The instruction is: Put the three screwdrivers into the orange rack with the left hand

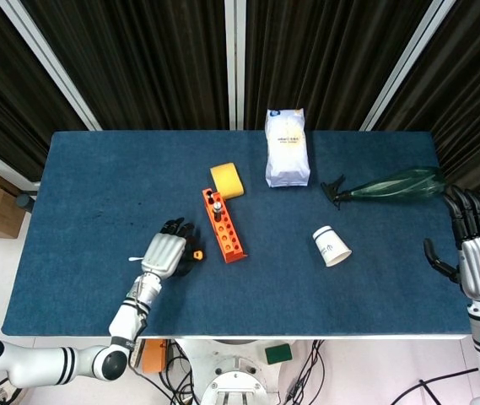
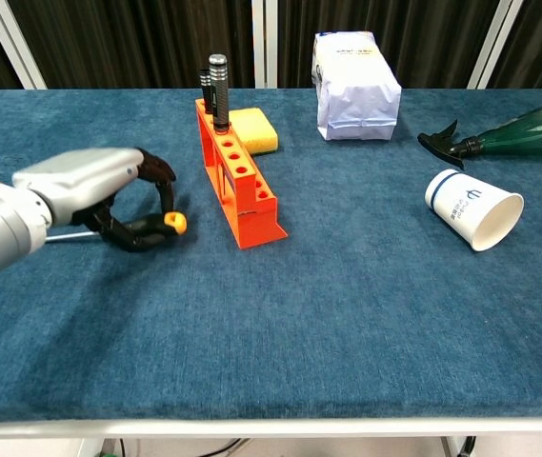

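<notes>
Head view: blue table (image 1: 88, 194) fills the middle of the frame. Left hand (image 1: 165, 253) sits lower left of centre, fingers curled around a screwdriver (image 1: 196, 253); only the yellow handle end shows past the fingertips, and a thin bit of shaft pokes out on the hand's left side. Orange rack (image 1: 223, 226) lies just right of the hand, near but apart, running diagonally at frame centre, with two dark-handled screwdrivers (image 1: 213, 202) standing in its upper-end holes. Yellow sponge (image 1: 227, 180) just above the rack's top end. White bag (image 1: 287, 147) upper centre. Green spray bottle (image 1: 387, 186) lying on its side at right. Paper cup (image 1: 331, 245) tipped over right of centre. Right hand (image 1: 476, 249) at the far right edge, off the table, fingers spread, holding nothing. Chest view: left hand (image 2: 94, 190) at left middle, fingers wrapped on the screwdriver (image 2: 161, 225), handle pointing right toward the rack, metal shaft running left behind the hand; whether it is off the cloth, cannot tell. Orange rack (image 2: 242, 186) centre-left, upright, two black handles (image 2: 215, 86) standing in its far holes, nearer holes open. Sponge (image 2: 253, 129) behind the rack, touching or just beside it. White bag (image 2: 354, 86) top centre, spray bottle (image 2: 509, 133) upper right, cup (image 2: 473, 208) on its side at right.
</notes>
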Motion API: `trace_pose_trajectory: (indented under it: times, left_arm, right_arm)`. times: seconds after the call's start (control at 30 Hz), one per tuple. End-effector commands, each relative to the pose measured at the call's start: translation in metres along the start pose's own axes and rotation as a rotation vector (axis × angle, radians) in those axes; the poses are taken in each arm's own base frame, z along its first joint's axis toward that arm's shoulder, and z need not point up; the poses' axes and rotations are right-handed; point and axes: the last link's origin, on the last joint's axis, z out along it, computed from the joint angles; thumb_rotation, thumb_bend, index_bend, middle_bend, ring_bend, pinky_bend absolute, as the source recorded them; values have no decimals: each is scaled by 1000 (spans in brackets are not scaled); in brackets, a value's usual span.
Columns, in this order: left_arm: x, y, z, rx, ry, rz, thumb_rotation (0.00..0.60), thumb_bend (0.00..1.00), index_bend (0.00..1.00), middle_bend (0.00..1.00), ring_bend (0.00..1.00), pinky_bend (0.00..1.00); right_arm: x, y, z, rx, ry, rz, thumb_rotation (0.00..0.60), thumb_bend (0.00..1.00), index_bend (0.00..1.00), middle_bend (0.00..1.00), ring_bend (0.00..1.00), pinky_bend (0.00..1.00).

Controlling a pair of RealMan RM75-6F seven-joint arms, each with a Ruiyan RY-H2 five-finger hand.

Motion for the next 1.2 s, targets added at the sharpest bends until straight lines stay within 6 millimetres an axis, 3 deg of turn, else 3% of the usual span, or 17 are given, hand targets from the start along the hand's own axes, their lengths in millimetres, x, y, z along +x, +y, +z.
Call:
trace_pose_trajectory:
  times: [0.03, 0.27, 0.43, 0.6, 0.93, 1.2]
  left_arm:
    - [13, -3, -4, -2, 47, -38, 582, 329, 549, 178, 45, 109]
    - [43, -17, -13, 3, 124, -218, 600, 332, 556, 200, 50, 117]
    - [55, -28, -18, 16, 147, -370, 600, 334, 579, 260, 105, 236]
    - [66, -32, -22, 7, 149, -481, 600, 335, 605, 333, 177, 291]
    - [89, -29, -34, -40, 159, -580, 600, 337, 622, 539, 383, 344]
    - [102, -14, -41, -98, 145, -650, 600, 337, 626, 549, 395, 347]
  right_arm:
    - [0, 0, 0, 1, -1, -1, 600, 402, 0, 0, 0, 0]
    - [-2, -3, 1, 5, -4, 2, 600, 402, 0, 0, 0, 0]
    - [-2, -4, 1, 6, -5, 0, 600, 402, 0, 0, 0, 0]
    - [-3, -5, 1, 7, -6, 0, 600, 402, 0, 0, 0, 0]
    - [0, -5, 1, 11, 2, 3, 600, 402, 0, 0, 0, 0]
    - [0, -7, 1, 15, 1, 7, 600, 402, 0, 0, 0, 0]
